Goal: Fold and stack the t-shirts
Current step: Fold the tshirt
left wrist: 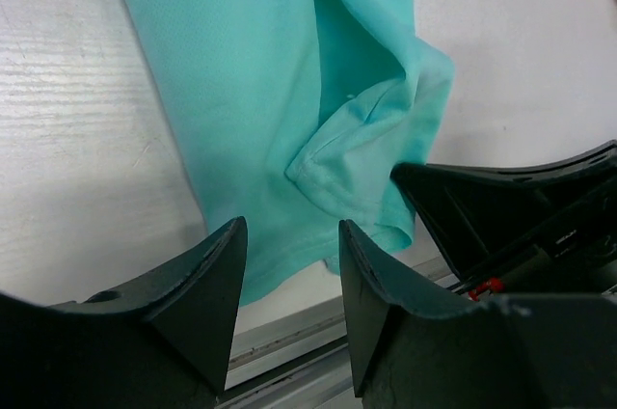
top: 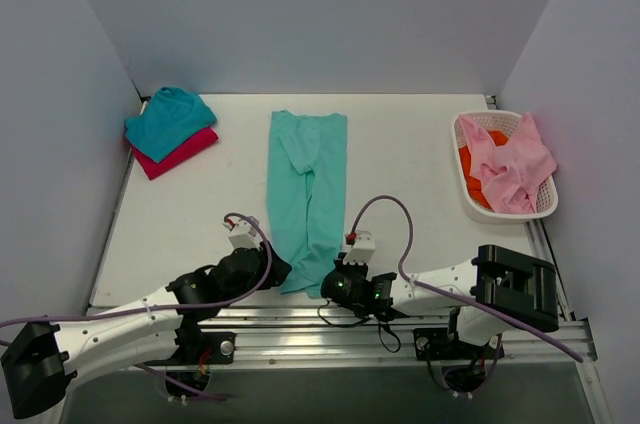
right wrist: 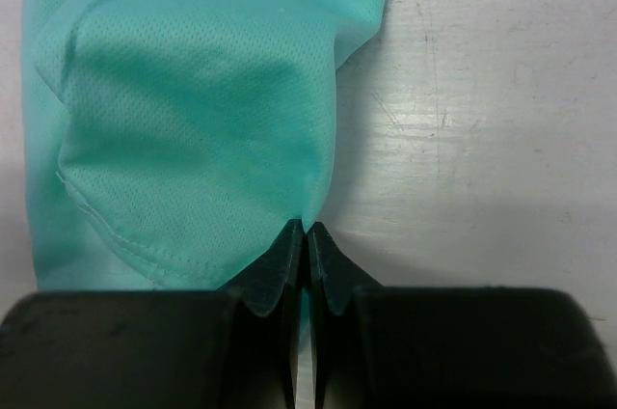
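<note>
Desk (top: 400, 164), white. Mint shirt (top: 305, 194) lies on it mid-desk, folded into a long narrow strip running far to near, its near end at the desk's near edge.

Right of the mint shirt, well apart: basket (top: 510, 215) with pink cloth (top: 515, 169) heaped in it.

Left of the mint shirt, well apart: teal shirt (top: 165, 122), folded, resting on the folded red shirt (top: 180, 154).

Left gripper (left wrist: 289, 231) at the mint shirt's near-left corner, jaws apart, hem showing between them, not pinched.

Right gripper (right wrist: 307, 228) at the near-right corner, jaws closed, pinching the mint shirt's edge.
</note>
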Available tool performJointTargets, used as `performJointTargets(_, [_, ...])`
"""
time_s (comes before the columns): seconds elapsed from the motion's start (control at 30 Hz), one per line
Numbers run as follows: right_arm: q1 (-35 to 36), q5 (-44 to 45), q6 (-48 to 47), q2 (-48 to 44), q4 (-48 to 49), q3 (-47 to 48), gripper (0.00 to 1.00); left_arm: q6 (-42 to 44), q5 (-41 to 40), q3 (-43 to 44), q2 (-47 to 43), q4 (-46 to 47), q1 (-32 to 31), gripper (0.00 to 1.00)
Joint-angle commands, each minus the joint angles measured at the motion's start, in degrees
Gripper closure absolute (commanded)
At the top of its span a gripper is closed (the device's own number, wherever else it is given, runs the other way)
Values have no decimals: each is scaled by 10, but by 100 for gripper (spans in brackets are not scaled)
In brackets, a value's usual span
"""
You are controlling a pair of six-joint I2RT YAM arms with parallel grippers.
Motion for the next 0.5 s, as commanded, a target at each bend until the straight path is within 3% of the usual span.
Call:
performJointTargets(0.0, [-5,13,-1,-14,-1,-4,100,16,31,12,1,-26,-2,48])
performJointTargets(0.27, [-9,18,0,-32,-16,-9,100,14,41,15,61,-36,-3,48])
performJointTargets(0.47, [-11,20,1,-42,-18,-15,100,12,46,12,143,35,-3,48])
